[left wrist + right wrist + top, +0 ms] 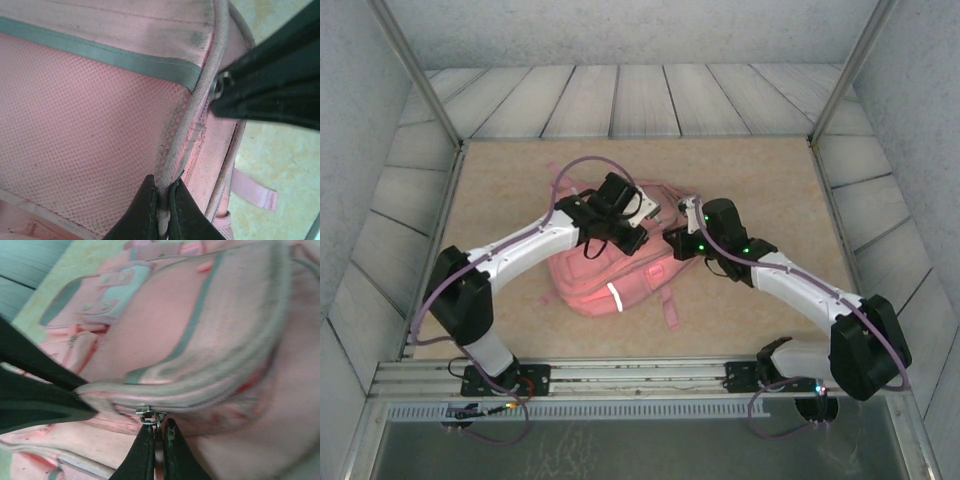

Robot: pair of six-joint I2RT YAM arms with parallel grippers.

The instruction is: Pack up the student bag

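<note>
On my left, my left gripper (650, 218) reaches over the tan table top (510, 180) to the far end of the student bag (605, 280). This is a large soft pink fabric backpack lying flat in the middle of the table, between my two arms. A short white reflective strip (613, 297) shows towards its near end.

Through my left wrist camera I see my two black left fingers (145, 215) pressed together on the rounded piped seam (175, 150) along the bag's edge. The cord passes straight between the tips, so these jaws are pinched tight on it. Left of the seam lies a pink mesh panel (75, 150), topped by a grey band (100, 52). Right of it, a pink webbing strap (255, 190) rests on the table.

Further right, my right gripper (672, 238) comes in from the other side. Its tips sit just beside the left ones, over the same end of the bag. In the left wrist view it is the black shape at upper right, meeting the seam.

Through my right wrist camera, my right fingers (142, 455) are drawn narrow on a small metal zip pull (150, 417), which sits on the zip line under a curved pocket edge with grey trim (200, 315). My left fingers enter from the left edge of that view, nipping the seam just beside the zip.
</note>
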